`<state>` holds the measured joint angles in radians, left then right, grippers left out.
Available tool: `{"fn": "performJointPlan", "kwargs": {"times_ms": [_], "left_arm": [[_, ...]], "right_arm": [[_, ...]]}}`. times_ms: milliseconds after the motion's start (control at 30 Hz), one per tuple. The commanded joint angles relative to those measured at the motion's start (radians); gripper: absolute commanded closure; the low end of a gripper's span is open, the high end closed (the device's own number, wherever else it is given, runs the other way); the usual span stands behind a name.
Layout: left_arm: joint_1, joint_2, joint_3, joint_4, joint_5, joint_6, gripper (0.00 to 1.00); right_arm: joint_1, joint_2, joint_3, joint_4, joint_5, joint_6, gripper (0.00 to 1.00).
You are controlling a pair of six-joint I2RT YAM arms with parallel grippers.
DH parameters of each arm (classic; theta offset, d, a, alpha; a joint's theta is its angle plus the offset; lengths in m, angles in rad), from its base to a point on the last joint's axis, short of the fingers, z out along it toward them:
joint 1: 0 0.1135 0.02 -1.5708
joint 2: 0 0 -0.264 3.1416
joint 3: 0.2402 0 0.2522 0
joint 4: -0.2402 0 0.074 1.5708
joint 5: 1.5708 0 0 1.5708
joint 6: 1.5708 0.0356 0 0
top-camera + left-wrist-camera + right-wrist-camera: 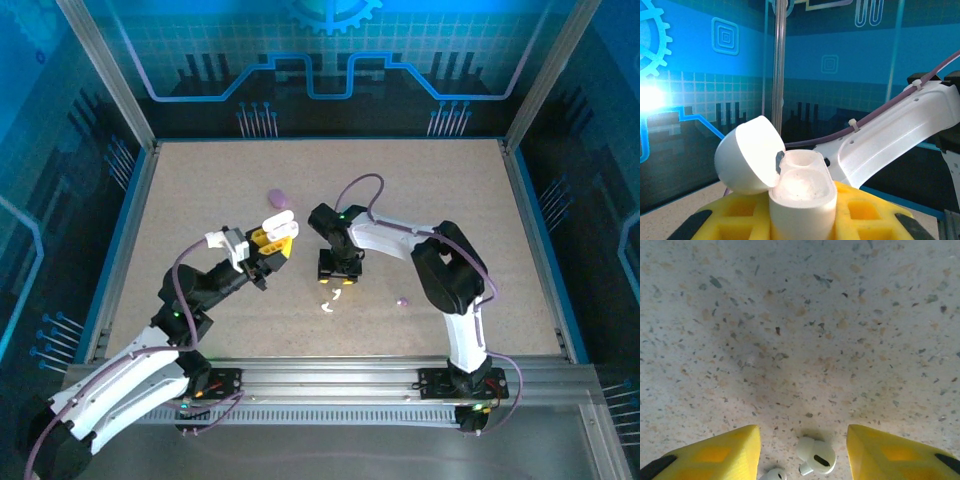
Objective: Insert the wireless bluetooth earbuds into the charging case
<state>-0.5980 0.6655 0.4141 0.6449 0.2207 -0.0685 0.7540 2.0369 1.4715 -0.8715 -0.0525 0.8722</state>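
With our left claw [272, 243] clamped on the open case [802, 200], we should centre our spread right claw [802, 450] over the white earbud [816, 456] before closing gently.

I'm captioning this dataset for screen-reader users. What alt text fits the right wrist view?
A white earbud lies on the speckled table between the right gripper's open yellow fingers, untouched. A second white earbud peeks in at the bottom edge.
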Motion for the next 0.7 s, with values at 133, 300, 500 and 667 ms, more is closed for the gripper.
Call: {"fn": "performJointPlan", "kwargs": {"times_ms": [133, 300, 500, 667], "left_arm": [[-0.005, -0.013, -0.009, -0.009, -0.011, 0.027, 0.79], [-0.004, -0.013, -0.008, -0.013, -0.012, 0.026, 0.79], [-0.004, -0.003, -0.009, -0.011, -0.011, 0.023, 0.79], [-0.004, 0.011, -0.005, -0.004, -0.002, 0.017, 0.79]], "right_arm": [[0.027, 0.029, 0.033, -0.095, 0.04, 0.022, 0.51], [0.034, 0.035, 0.029, -0.101, 0.031, 0.018, 0.52], [0.039, 0.051, 0.014, -0.086, 0.022, 0.012, 0.59], [0.039, 0.048, -0.003, -0.086, 0.035, 0.01, 0.6]]}}
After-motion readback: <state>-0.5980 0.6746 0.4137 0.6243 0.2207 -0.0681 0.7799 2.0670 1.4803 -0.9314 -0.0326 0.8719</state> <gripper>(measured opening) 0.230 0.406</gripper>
